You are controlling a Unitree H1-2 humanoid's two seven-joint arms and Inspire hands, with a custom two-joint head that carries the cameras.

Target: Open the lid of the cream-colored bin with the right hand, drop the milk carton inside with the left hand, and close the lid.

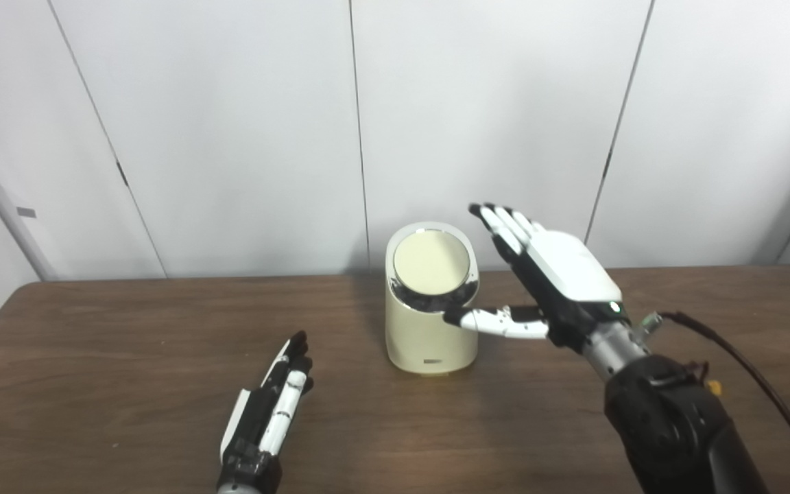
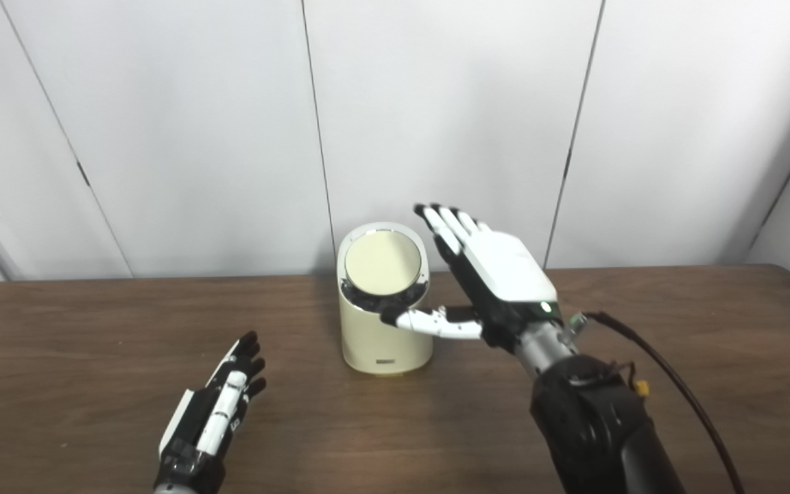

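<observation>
Plain white panels back a brown surface (image 1: 127, 329). My right hand (image 1: 559, 274) is spread and empty, thumb beside the bin (image 1: 429, 329) at its 3 o'clock; the lid (image 1: 433, 263) looks closed. I'd press its rim gently. My left hand (image 1: 268, 405) hovers open, empty, at 7 o'clock. No carton in sight.

Dark brown wood-grain table (image 1: 127, 343) with rounded far corners, spanning the full width of both views. Behind it, plain white wall panels (image 1: 230, 137) divided by thin dark vertical seams, slightly splayed. Small grey tag (image 1: 26, 213) on the leftmost panel. Even, diffuse lighting; soft sheen on the tabletop.
</observation>
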